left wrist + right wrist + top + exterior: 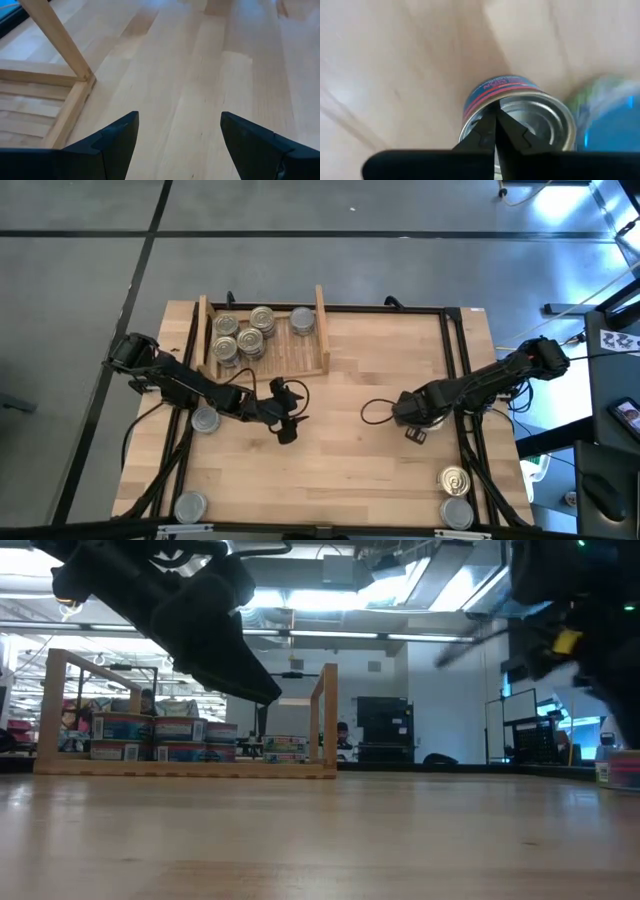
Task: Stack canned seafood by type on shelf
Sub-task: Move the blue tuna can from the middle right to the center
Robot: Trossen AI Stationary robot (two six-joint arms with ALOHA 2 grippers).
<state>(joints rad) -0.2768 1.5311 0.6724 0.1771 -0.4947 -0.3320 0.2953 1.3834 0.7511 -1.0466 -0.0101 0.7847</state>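
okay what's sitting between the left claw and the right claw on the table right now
Nothing but bare tabletop. In the high view the left claw, open and empty, and the right claw, shut, are separated only by bare wood; a dark cable loop lies beside the right one.

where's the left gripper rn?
High view: the left gripper hangs open and empty over bare tabletop, left of centre, just off the shelf's near-right corner. Its wrist view shows that corner close by.
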